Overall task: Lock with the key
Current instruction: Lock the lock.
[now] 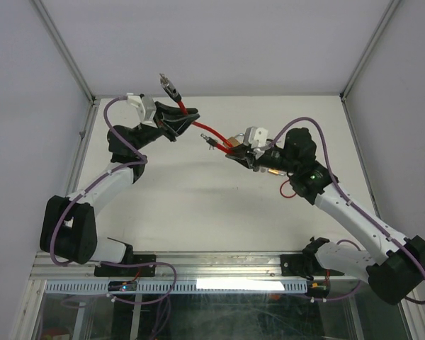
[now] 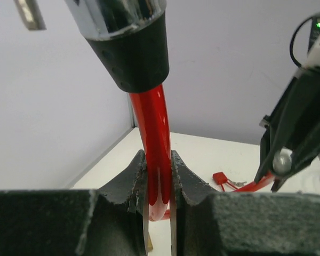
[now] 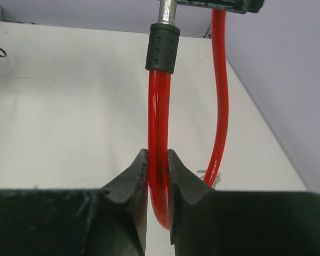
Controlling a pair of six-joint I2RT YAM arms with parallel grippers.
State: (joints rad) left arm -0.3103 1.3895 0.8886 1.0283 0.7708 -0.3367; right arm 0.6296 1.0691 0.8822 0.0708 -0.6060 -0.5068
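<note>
A red cable lock (image 1: 207,130) hangs in the air between both arms. My left gripper (image 1: 171,117) is shut on the red cable (image 2: 152,128) just below a black collar (image 2: 129,50) with a metal end (image 1: 167,83). The right gripper (image 1: 235,153) is shut on the cable's other end (image 3: 158,128), under a black collar (image 3: 162,47) and metal pin (image 3: 168,10). A brass lock body (image 1: 234,139) sits by the right fingers. A small red tag with keys (image 2: 221,178) lies on the table beneath the right gripper (image 2: 296,133).
The white table (image 1: 198,205) is walled by white panels with metal posts (image 1: 64,49) at the back corners. A second strand of the cable (image 3: 221,96) loops just right of the right fingers. A cable channel (image 1: 198,285) runs along the near edge.
</note>
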